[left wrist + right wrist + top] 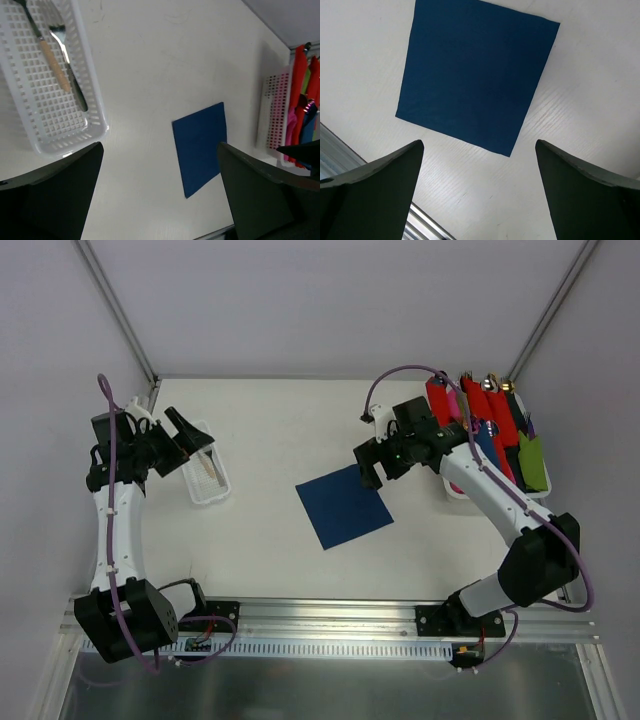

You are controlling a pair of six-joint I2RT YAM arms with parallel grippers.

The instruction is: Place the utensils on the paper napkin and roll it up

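White table (270,430) with plain grey walls behind, nothing else in the backdrop. Paper napkin (343,506) lies flat and unrolled mid-table, directly under and slightly ahead of the right gripper (375,468), whose fingers are spread wide with nothing between them; its wrist view shows most of the dark blue square ahead of the two fingers, cut off by the top edge of the picture. Left gripper (159,150) is also wide apart and empty, hanging above the table just beside the white mesh basket (95,107). The utensils (54,67) lie inside that basket, ahead and to the left of the left gripper's fingers, side by side and touching or nearly so; one has a tan handle, the other is a fork whose handle looks dark here. Napkin is well off to that gripper's right. Coloured rolls (490,425) sit in a second basket (455,490) behind the right gripper, not part of this. Judgement: napkin looks laid out, no utensil is on it, so the step in hand is fetching the first utensil. Next move likely calls for the left gripper to swing over the basket, line its fingers across a handle, drop in between the basket walls and close on one thin piece without dragging its neighbour along.
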